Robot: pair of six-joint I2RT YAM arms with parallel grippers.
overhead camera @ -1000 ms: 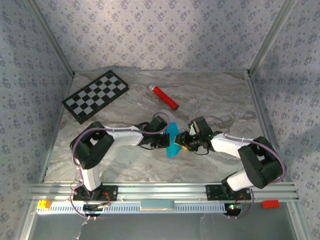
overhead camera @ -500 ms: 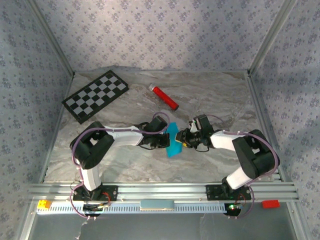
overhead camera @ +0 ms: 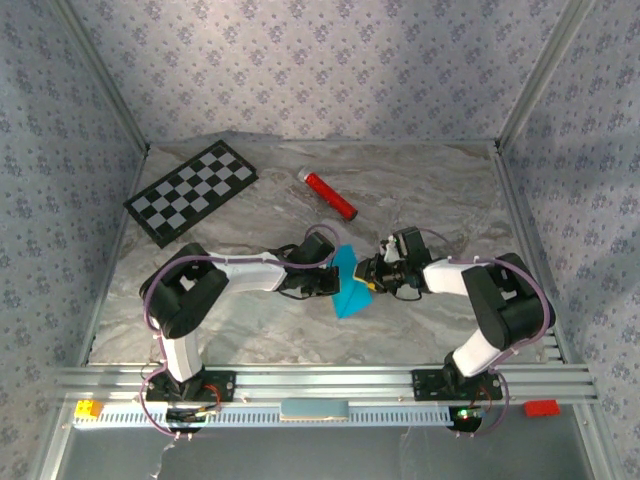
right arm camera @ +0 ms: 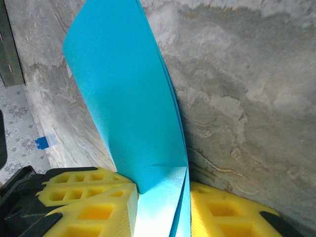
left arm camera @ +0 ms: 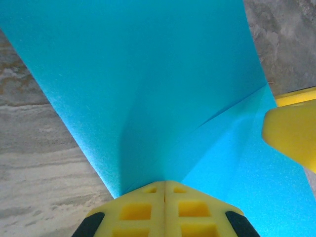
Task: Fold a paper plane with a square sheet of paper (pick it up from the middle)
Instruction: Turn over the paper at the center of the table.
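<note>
The square sheet of paper (overhead camera: 348, 285) is bright cyan-blue, folded over and held down low on the middle of the marble table (overhead camera: 430, 190). My left gripper (overhead camera: 334, 282) is shut on its left edge; in the left wrist view the paper (left arm camera: 148, 74) fans up from the closed yellow fingertips of the gripper (left arm camera: 165, 182). My right gripper (overhead camera: 366, 282) reaches in from the right and is open. Its yellow fingers (right arm camera: 89, 197) stand on either side of the paper's (right arm camera: 128, 98) loosely splayed layers, the gripper's (right arm camera: 163, 192) jaws still apart.
A red cylinder (overhead camera: 330, 195) lies behind the grippers. A black-and-white checkerboard (overhead camera: 192, 192) lies at the back left. A yellow brick (overhead camera: 88, 408) and a red brick (overhead camera: 540, 407) sit on the front rail. Patterned walls enclose the table.
The right gripper has shifted slightly back at the paper's edge and its jaws have narrowed round it. The paper's front part now spreads further to the right. The left gripper stays put.
</note>
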